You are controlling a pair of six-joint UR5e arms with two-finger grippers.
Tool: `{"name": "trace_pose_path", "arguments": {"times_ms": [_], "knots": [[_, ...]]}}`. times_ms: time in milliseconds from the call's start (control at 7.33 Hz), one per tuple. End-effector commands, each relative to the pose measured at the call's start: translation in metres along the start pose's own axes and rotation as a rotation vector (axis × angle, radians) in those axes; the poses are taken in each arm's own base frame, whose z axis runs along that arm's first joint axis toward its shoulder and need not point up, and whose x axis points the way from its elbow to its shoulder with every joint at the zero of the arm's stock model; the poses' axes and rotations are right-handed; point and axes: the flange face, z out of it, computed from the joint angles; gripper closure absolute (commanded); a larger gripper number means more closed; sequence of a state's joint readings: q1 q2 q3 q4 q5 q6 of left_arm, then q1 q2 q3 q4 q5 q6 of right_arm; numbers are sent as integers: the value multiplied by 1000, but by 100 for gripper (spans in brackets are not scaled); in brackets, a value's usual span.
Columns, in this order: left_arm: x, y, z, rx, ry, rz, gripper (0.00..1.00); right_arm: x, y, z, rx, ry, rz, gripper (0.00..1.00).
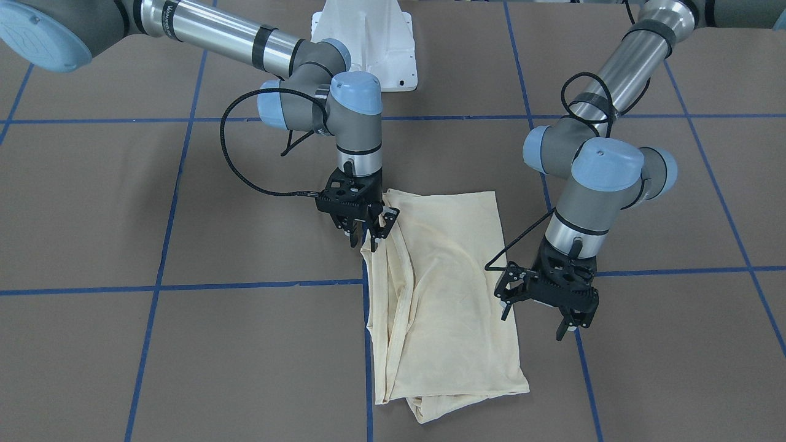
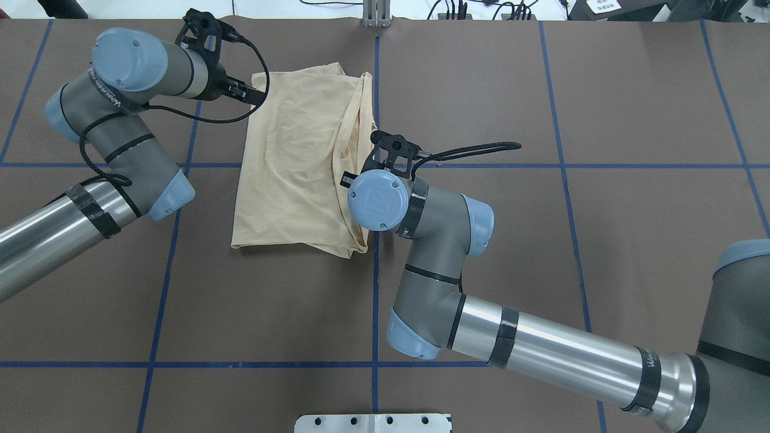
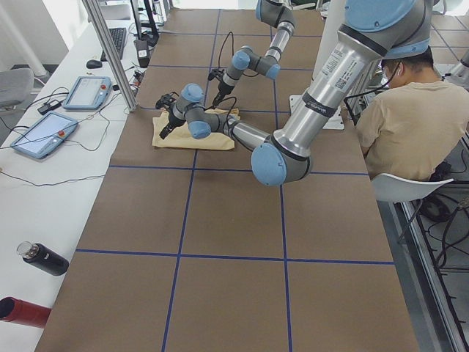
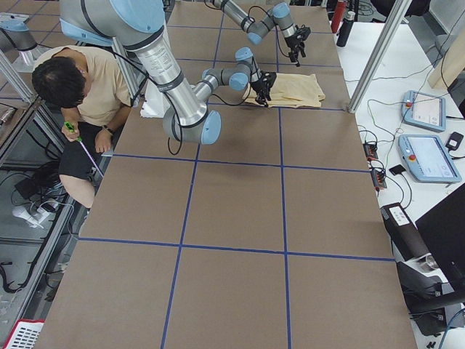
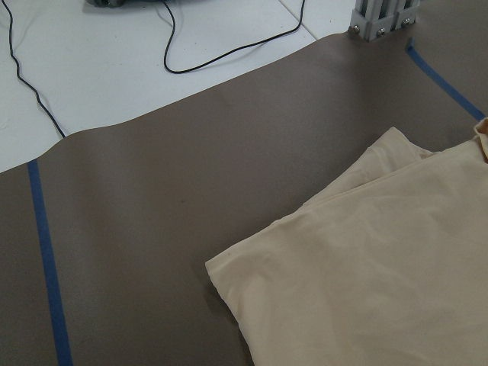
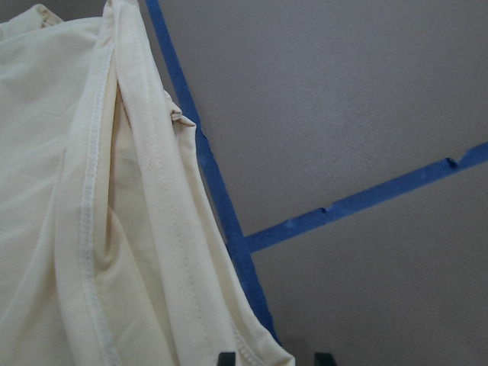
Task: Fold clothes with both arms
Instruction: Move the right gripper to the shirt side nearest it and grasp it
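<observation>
fingers of the right gripper [image 1: 365, 239] stand apart, a hemmed edge of the shirt [image 1: 442, 276] between their tips, which the wrist view cuts off. fingers of the left gripper [image 1: 533, 320] are spread just beside the folded shirt, mid-frame. brown desk [image 1: 92, 202], blue tape [image 1: 184, 287] grid; a person [image 3: 410, 125] sits beside it.

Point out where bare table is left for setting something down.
Bare: the far-right squares of the table, and the near squares between shirt and white base plate. Crowded: both long shirt edges, at the left gripper and right gripper.
</observation>
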State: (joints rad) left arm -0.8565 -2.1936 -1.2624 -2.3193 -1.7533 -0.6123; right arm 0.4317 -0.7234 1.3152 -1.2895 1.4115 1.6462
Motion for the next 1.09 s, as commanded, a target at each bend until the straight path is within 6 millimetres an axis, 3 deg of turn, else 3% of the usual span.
{"name": "trace_pose_path", "arguments": {"times_ms": [0, 682, 955], "knots": [[-1, 1, 1, -3, -1, -2, 0, 0, 2, 1, 0, 2, -2, 64], [-1, 2, 1, -3, -1, -2, 0, 3, 3, 9, 1, 18, -9, 64], [-1, 2, 1, -3, -1, 0, 0, 3, 4, 8, 0, 17, -7, 71]]}}
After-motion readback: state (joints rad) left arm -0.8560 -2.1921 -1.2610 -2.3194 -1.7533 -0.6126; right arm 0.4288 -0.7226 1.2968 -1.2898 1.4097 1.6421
